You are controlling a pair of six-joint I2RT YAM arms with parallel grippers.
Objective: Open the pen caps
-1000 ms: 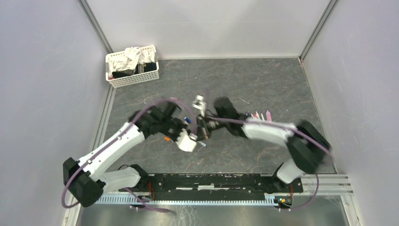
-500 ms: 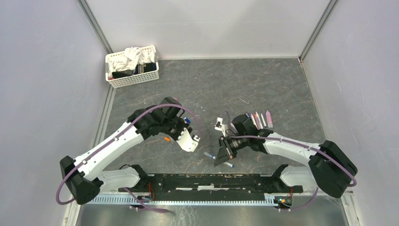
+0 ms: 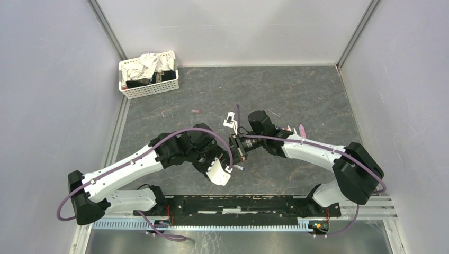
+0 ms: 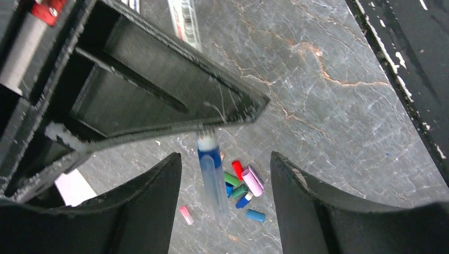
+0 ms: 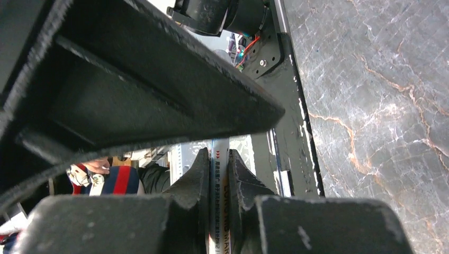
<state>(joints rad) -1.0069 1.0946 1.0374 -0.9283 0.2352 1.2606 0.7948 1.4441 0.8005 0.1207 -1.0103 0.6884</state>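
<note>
In the right wrist view my right gripper [image 5: 218, 153] is shut on a white printed pen barrel [image 5: 219, 180]. From above, that gripper [image 3: 236, 145] meets my left gripper [image 3: 226, 165] near the table's middle. The left wrist view shows the pen's blue-capped end [image 4: 213, 169] hanging between the fingers of my left gripper [image 4: 226, 159]. Those fingers stand open, apart from the pen on both sides. Below on the table lies a small pile of loose pen caps [image 4: 244, 182] in green, red, purple and blue. A pink cap [image 4: 186, 215] and a blue one [image 4: 256, 215] lie beside it.
A white basket [image 3: 149, 74] of cloths stands at the back left. Several more pens [image 3: 291, 128] lie in a row behind my right arm. A small pink piece [image 3: 195, 111] lies alone toward the back. The black mounting rail [image 3: 238, 203] runs along the near edge.
My right gripper swung away to the near side with the pen, then came back up to the left gripper. The left gripper moved toward the near side and its jaws opened.
</note>
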